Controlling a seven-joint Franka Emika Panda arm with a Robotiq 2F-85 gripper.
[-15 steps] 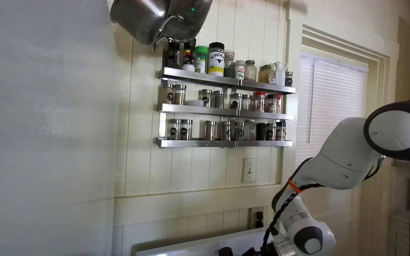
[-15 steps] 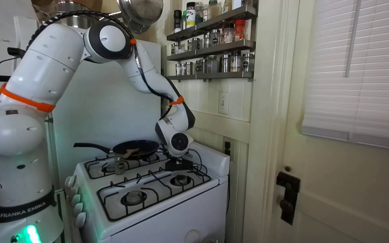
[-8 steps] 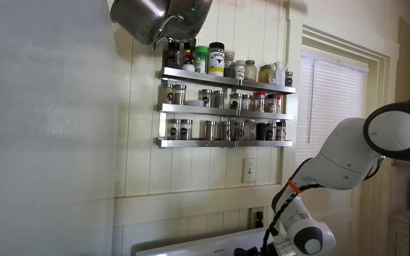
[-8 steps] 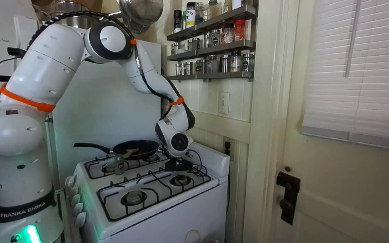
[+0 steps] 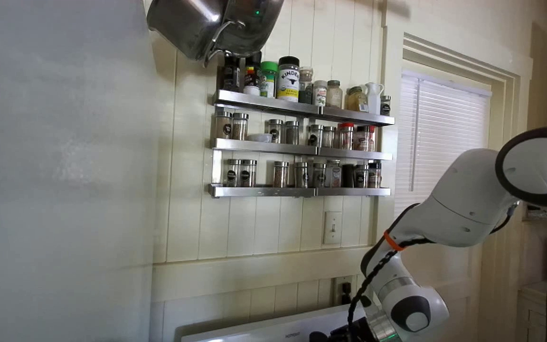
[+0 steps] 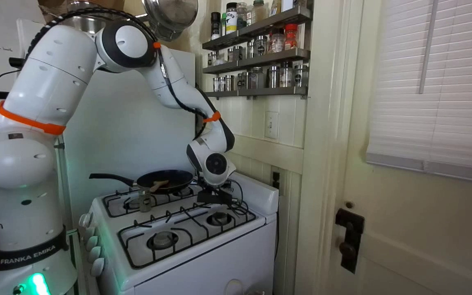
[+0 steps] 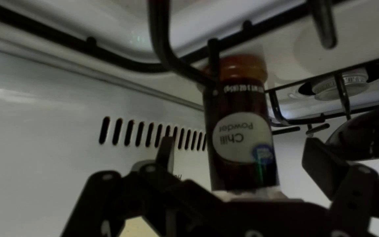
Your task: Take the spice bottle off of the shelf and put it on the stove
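Claw (image 7: 243, 158) spread wide, fingers (image 7: 165, 153) straddling the chili powder btl (image 7: 242, 138) w/ a visible gap each side. Btl stands upright on the white gas stove (image 6: 211, 262), beside a burner grate (image 7: 160, 29) & near the vented back panel (image 7: 44, 148). Metal spice rack (image 5: 273, 147) hangs above stove.

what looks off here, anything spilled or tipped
The squat amber glass jar on the top tier of the silver metal rack seems to lean, unlike its neighbours. No spill shows. The dark cylindrical spice bottle appears upright on the white metal stove; the inverted wrist view flips its white oval label.
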